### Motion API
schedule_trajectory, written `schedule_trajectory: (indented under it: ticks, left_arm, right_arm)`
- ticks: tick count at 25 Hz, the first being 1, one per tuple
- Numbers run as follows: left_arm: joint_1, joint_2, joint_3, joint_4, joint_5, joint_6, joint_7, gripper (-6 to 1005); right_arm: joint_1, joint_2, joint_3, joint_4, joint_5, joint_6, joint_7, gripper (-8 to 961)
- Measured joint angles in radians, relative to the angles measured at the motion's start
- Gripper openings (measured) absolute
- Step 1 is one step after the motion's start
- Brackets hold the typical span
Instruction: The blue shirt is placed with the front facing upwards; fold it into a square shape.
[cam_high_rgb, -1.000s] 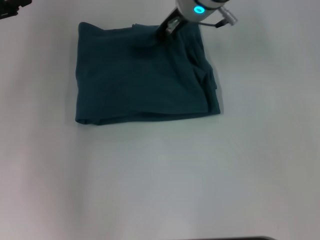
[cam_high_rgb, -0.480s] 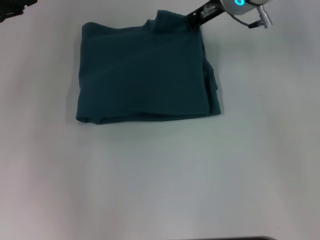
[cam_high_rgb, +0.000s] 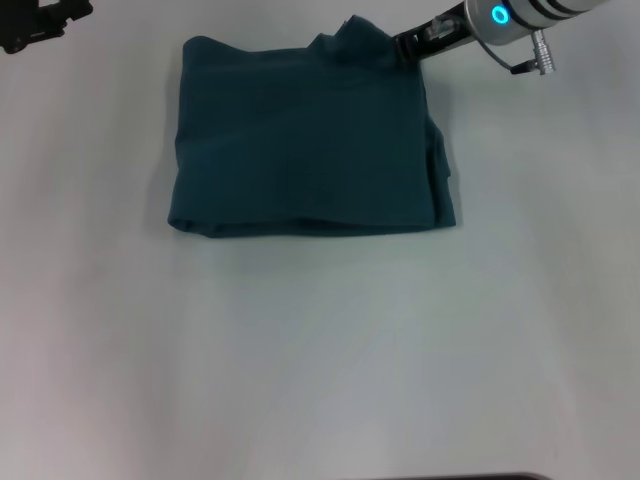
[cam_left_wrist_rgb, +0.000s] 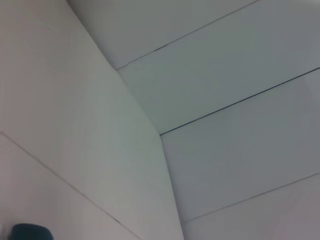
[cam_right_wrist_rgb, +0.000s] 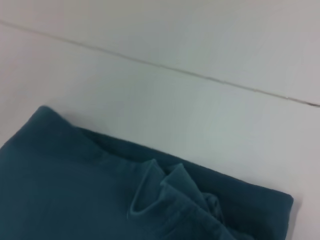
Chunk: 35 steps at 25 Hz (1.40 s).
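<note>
You have the shirt folded into a rough square on the white table, toward its far side. Your right gripper sits at the shirt's far right corner, where a small ridge of cloth stands up; its fingers are closed. Your left gripper is parked at the far left, its fingers unreadable.

1. The blue shirt lies folded on the table, toward its far side.
2. The right gripper sits at the shirt's far right corner.
3. The left gripper is far left, well apart.
</note>
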Motion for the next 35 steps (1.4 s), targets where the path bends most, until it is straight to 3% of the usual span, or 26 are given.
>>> schedule_trajectory:
  ticks: [10,14,20,22,30,35]
  left_arm:
    - [0.005,-0.003,0.005,0.0,-0.004,0.0,-0.001,964]
    - [0.006,-0.003,0.005,0.0,-0.004,0.001,0.0,963]
    - [0.007,-0.001,0.0,0.0,-0.005,0.001,-0.001,963]
    - [0.008,-0.001,0.0,0.0,-0.006,0.002,-0.002,963]
    - [0.008,-0.002,0.001,0.0,-0.006,0.003,-0.006,964]
    - [0.006,-0.003,0.002,0.0,-0.006,0.0,-0.007,964]
  right_arm:
    - [-0.009,-0.002,0.154,0.003,0.002,0.004,-0.004,71]
    - [-0.008,-0.008,0.225,-0.009,0.022,-0.031,-0.045,225]
    - [0.039,-0.02,0.235,-0.024,0.12,-0.145,-0.127,467]
    - [0.062,-0.013,0.23,-0.011,0.124,-0.141,-0.128,464]
    - [0.143,-0.001,0.208,0.26,0.11,0.076,-0.12,467]
    - [0.163,0.006,0.161,0.359,0.112,0.19,-0.121,478]
